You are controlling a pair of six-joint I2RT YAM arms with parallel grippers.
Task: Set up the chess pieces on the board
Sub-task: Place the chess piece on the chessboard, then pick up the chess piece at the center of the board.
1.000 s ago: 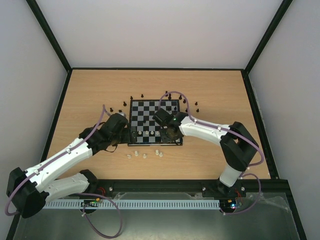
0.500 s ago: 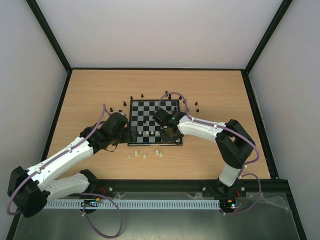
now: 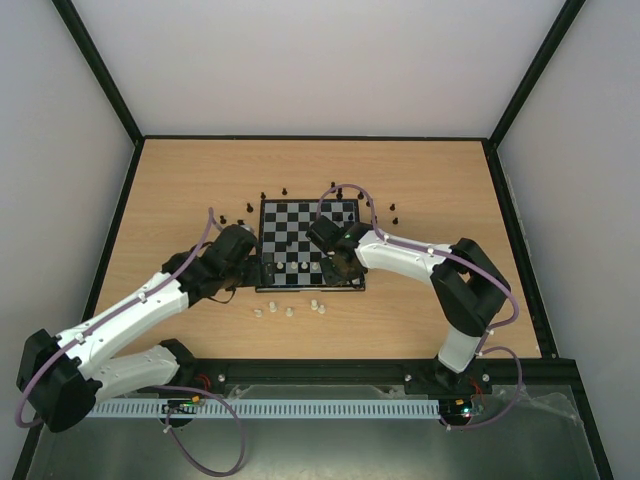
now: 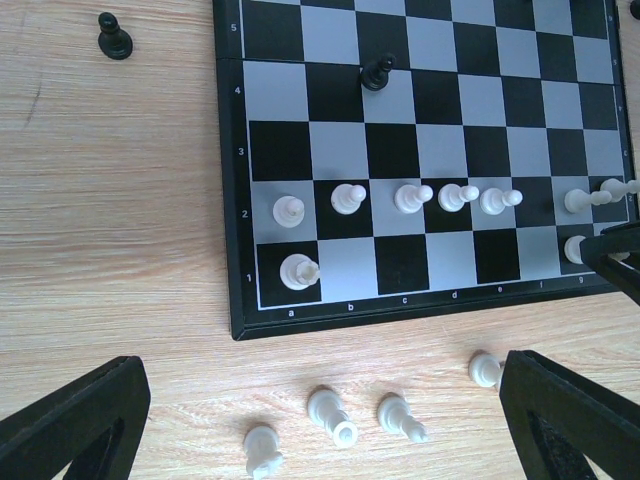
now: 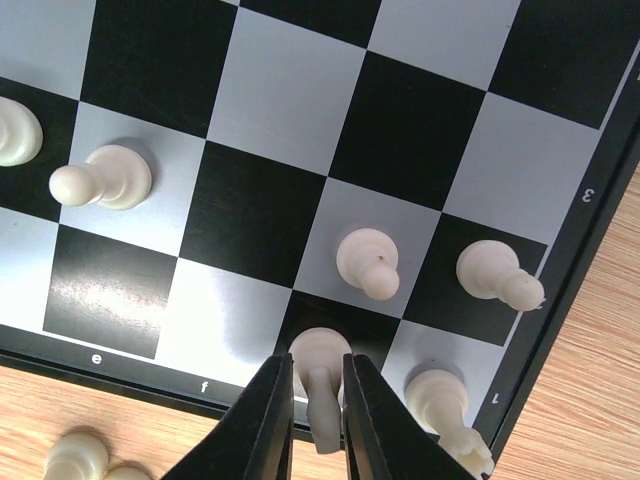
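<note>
Your right gripper (image 5: pixel 318 420) is pinching a white piece (image 5: pixel 320 358) on the g1 square of the board (image 5: pixel 270 95), its jaws closing narrowly around the piece. Your left gripper (image 4: pixel 320 385) is hovering with jaws spread wide, gripping nothing, above four loose white pieces (image 4: pixel 400 415) lying on the tabletop (image 4: pixel 120 200) at six o'clock from the board.

Right gripper (image 5: pixel 318 380) clamps a cream-white piece (image 5: pixel 320 352) between its 2 dark fingers (image 5: pixel 268 425). The piece stands on a black edge-row square of the board (image 5: pixel 250 90), beside column f. 7 white pawns (image 5: pixel 368 262) stand 1 row in, a corner piece (image 5: pixel 445 405) just beside, and loose pieces (image 5: pixel 85 458) on the wooden table (image 5: pixel 600 330).
</note>
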